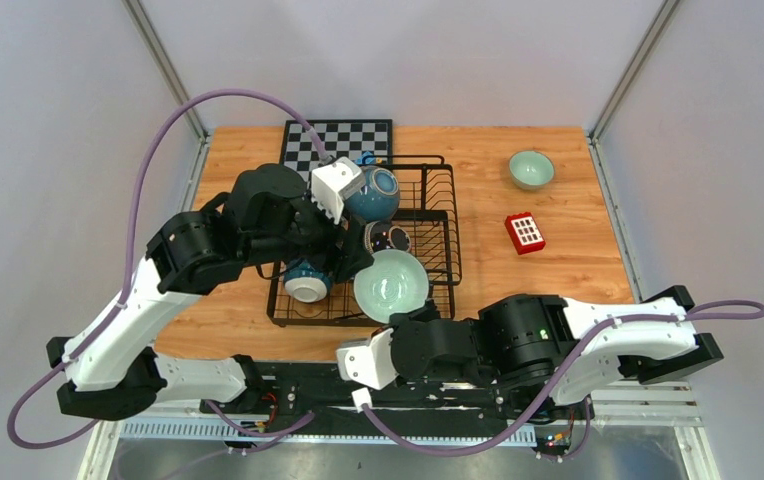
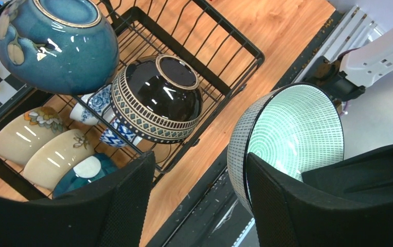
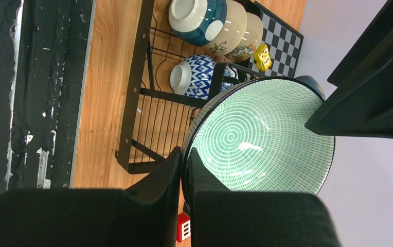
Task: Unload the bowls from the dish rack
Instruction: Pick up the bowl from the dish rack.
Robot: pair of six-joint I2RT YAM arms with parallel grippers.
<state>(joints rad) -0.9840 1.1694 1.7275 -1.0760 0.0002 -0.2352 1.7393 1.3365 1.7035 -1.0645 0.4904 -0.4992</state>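
The bowls are mostly in the big black wire dish rack (image 1: 428,215) in the middle of the wooden table (image 1: 568,270). One pale green round bowl with thin ring lines inside (image 1: 391,283) is held up in the air over the near part of the rack. The right gripper (image 3: 184,159) pinches the rim of this bowl, with one finger inside and one outside. The left gripper (image 2: 198,159) hangs over the rack with its two black fingers spread apart, not pinching anything. The green bowl is just beside its right finger.

In the rack, a shiny teal blue bowl (image 2: 55,46) rests bottom up on the high wires at the far side. Next to it, a dark bowl with a patterned band (image 2: 158,98) also lies bottom up. Under them is a small blue-and-white patterned bowl (image 3: 194,74). Two beige bowls with flowers (image 2: 24,136) lean in a row on the left side. A teal bowl with a white base (image 3: 194,18) leans against them.

Another plain pale green bowl (image 1: 531,168) stands upright on the table, well apart from the rack on the far right. A red block with white squares (image 1: 525,232) lies near it. A black-and-white chessboard (image 1: 343,135) lies behind the rack.
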